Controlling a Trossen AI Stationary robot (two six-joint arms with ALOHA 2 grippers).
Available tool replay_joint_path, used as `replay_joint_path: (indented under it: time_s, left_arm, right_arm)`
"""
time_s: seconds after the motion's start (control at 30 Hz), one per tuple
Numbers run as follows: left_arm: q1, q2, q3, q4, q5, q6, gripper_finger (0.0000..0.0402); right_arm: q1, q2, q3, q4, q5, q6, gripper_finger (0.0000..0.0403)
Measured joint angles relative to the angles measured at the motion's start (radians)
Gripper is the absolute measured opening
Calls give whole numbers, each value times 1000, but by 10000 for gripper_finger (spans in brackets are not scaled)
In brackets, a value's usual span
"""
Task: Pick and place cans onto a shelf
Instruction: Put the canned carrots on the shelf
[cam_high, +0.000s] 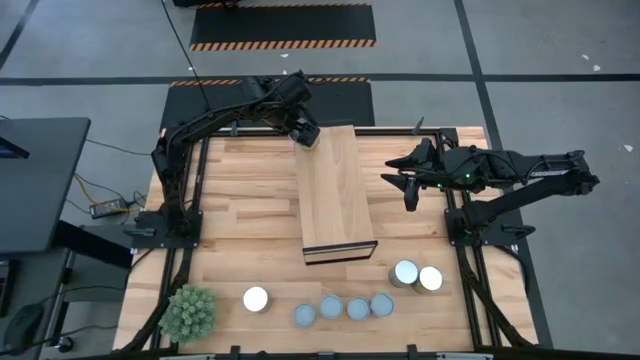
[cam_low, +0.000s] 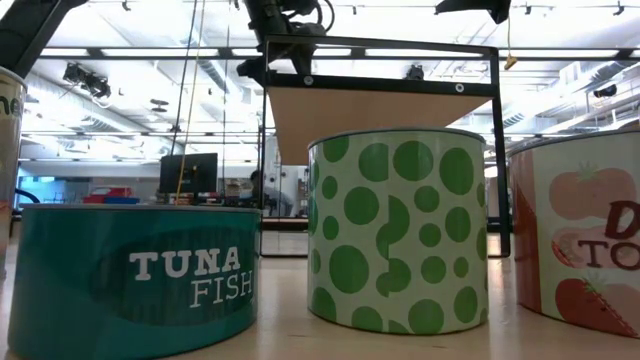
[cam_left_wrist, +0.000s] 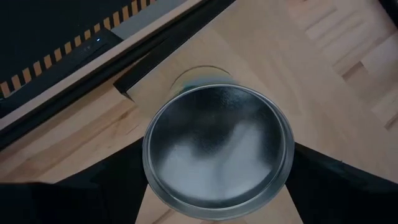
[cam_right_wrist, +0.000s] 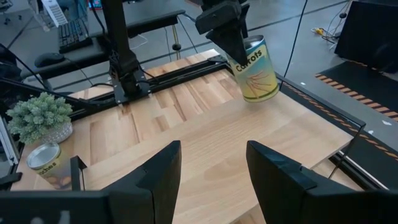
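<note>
Holding one carrots can (cam_right_wrist: 256, 70) just above the far end of the long light-wood shelf (cam_high: 336, 190), the left gripper (cam_high: 305, 133) is clamped on it. No can stands on the shelf yet. Seven small metal cans (cam_high: 343, 307) wait near the table's front edge. The right gripper (cam_right_wrist: 211, 171), jaws apart and empty, hovers beside the shelf.
</note>
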Motion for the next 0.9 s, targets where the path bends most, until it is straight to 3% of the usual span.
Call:
replay_joint_path:
  time_s: [0.7, 0.9]
  left_arm:
    - [-30, 35, 0, -26, 10, 0, 328]
    - [-30, 36, 0, -26, 11, 17, 346]
  right_arm:
    - [1, 0, 0, 2, -7, 1, 190]
    - [1, 0, 0, 3, -7, 1, 190]
